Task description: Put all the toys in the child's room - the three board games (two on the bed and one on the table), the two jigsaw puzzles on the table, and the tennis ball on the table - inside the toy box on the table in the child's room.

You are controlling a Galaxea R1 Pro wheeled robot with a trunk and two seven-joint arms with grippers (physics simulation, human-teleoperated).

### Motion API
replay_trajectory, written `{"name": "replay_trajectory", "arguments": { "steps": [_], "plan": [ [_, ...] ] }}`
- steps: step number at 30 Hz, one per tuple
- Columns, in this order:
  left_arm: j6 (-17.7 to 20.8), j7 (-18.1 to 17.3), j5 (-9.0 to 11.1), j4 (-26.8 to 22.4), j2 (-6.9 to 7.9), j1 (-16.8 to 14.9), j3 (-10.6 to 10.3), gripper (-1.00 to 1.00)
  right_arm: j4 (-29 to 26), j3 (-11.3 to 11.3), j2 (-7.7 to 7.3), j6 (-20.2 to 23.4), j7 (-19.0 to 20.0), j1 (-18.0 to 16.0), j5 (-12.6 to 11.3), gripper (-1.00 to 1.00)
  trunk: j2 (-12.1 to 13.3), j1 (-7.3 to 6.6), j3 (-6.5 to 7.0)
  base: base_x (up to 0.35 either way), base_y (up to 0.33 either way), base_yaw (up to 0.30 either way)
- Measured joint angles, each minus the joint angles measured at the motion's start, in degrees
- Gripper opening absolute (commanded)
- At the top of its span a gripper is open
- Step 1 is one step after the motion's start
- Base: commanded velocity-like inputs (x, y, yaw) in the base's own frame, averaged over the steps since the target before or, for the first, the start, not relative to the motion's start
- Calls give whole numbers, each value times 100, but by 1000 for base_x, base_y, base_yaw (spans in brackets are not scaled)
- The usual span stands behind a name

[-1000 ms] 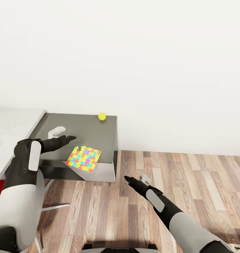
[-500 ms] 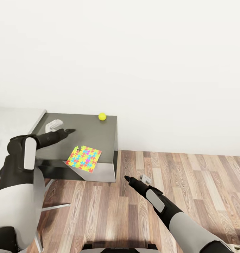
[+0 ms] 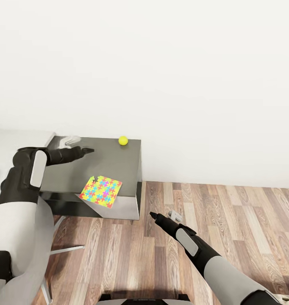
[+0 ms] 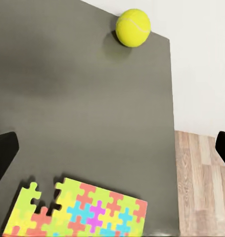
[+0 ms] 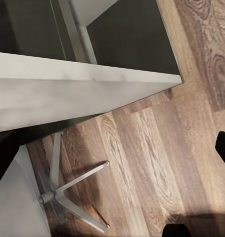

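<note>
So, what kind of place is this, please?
Probably a child's room or playroom: a colourful jigsaw puzzle and a tennis ball lie on a dark grey desk, over a wood-plank floor.

Bare dark table [image 3: 106,159] top lies open between the tennis ball [image 3: 123,140] by the wall and the jigsaw puzzle [image 3: 101,191] at the table's front edge.

One tennis ball [image 3: 123,140] and one jigsaw puzzle [image 3: 101,191] lay on one dark grey desk section [image 3: 112,163], the ball at twelve o'clock from the puzzle.
</note>
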Motion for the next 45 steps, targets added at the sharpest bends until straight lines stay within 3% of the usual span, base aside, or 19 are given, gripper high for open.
{"name": "replay_trajectory", "arguments": {
  "steps": [3, 6, 8, 12, 16, 22, 26, 30, 32, 34, 37, 45],
  "plan": [
    [0, -370, 19, 689, 86, -207, -157, 100, 0, 3, -5, 3, 4, 0, -1, 100, 0, 0, 0, 0, 0, 0],
    [-1, -1466, -18, 1389, 201, -408, -243, 100, 0, 4, -4, 4, 5, 0, -1, 100, 0, 0, 0, 0, 0, 0],
    [3, -2005, -38, 1571, 318, -486, -335, 100, 0, 5, -4, 4, 6, 0, -1, 100, -1, -1, 0, 0, 0, 0],
    [5, -2617, -53, 1723, 653, -632, -677, 100, 0, 5, -4, 4, 6, 0, -1, 100, -1, -1, 0, 0, 0, 0],
    [7, -2762, -48, 1762, 814, -717, -796, 100, 0, 5, -4, 4, 4, 0, -1, 100, -1, -1, 0, 0, 0, 0],
    [6, -2923, -50, 2098, 824, -979, -839, 100, 4, -18, -4, 24, 13, 0, -17, 100, 0, 0, 0, 0, 0, 0],
    [7, -3535, -63, 2719, 800, -1167, -855, 100, 7, -56, 7, 50, 41, 0, -75, 100, 0, 0, 0, 0, 0, 0],
    [6, -3936, -82, 2913, 790, -1229, -892, 100, 9, -65, 72, 43, 51, 0, -266, 100, -1, -1, 0, 0, 0, 0],
    [6, -4014, -98, 2954, 786, -1245, -997, 100, 8, -65, 163, 57, 54, 0, -391, 100, 0, -1, 0, 0, 0, 0],
    [1, -4067, -113, 3018, 783, -1253, -1254, 100, 8, -67, 230, 87, 67, 0, -472, 100, 0, 0, 0, 0, 0, 0],
    [1, -4121, -95, 3095, 789, -1258, -1516, 100, 5, -79, 239, 216, 86, 0, -521, 100, 0, -1, 0, 0, 0, 0],
    [2, -4166, -45, 3132, 833, -1260, -1641, 100, -27, -86, 269, 548, 469, 0, -547, 100, 0, -1, 0, 0, 0, 0]
  ]
}}
